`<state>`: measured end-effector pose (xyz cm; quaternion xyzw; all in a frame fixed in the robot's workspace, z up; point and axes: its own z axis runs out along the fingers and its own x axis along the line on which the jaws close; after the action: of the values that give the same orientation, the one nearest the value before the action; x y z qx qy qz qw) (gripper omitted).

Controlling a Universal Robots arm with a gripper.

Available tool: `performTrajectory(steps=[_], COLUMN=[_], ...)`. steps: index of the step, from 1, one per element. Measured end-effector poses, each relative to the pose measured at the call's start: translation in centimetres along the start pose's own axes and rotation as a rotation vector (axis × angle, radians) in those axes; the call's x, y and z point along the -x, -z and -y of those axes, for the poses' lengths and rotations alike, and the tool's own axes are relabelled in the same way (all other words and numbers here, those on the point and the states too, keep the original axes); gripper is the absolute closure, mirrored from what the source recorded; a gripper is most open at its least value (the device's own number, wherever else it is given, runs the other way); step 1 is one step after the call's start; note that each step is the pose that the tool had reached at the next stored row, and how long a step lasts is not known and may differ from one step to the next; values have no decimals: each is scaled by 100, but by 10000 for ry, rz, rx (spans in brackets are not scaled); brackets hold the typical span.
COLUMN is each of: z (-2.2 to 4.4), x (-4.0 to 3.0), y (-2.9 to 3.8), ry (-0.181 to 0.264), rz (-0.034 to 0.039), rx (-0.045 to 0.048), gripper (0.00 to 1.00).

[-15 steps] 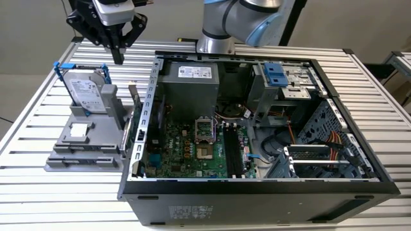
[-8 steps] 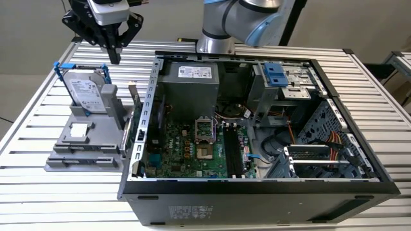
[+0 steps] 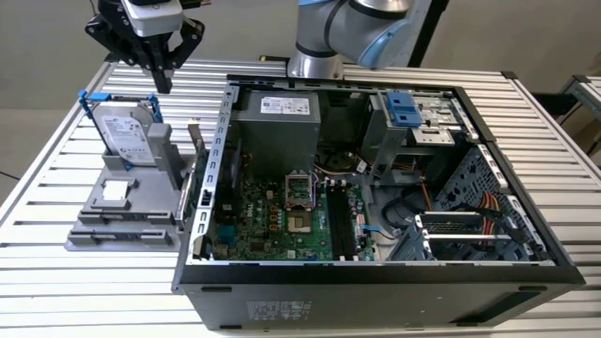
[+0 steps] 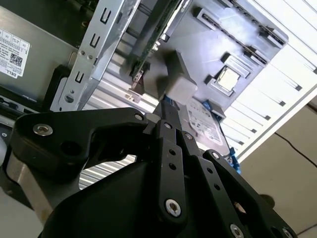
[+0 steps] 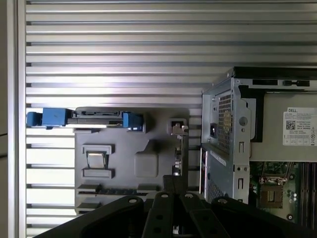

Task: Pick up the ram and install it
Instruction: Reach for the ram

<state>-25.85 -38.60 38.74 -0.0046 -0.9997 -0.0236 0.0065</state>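
In the exterior view I see the gripper (image 3: 165,86) hanging over the far end of the grey holder (image 3: 112,218), above the worktop (image 3: 56,282). Its fingers are pressed together, with nothing between them. Below it the hard drive (image 3: 127,134) stands upright in the holder. The ram (image 3: 196,144) stands on edge in the slotted supports at the near end of the holder, well apart from the gripper. The motherboard (image 3: 272,218) lies flat inside the case.

In the second wrist view the gripper (image 4: 166,105) points toward the holder (image 4: 233,44), fingers together. The ram (image 4: 148,42) shows as a thin strip in the supports at the top of the view. The hard drive (image 4: 203,121) sits just past the fingertips.

In the first wrist view I look straight down. The gripper (image 5: 171,181) hovers over the holder (image 5: 129,134), its tip near one end of the ram (image 5: 180,148). The ram runs as a narrow dark line across the lower part of the holder, between the supports. The hard drive (image 5: 94,118) stands across the holder's far end.
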Motion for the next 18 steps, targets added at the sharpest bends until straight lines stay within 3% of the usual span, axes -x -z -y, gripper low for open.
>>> performTrajectory(steps=[18], z=[-12], x=[-106], y=[-5], ry=[-6], rz=[-138], rx=[-2], gripper=[100])
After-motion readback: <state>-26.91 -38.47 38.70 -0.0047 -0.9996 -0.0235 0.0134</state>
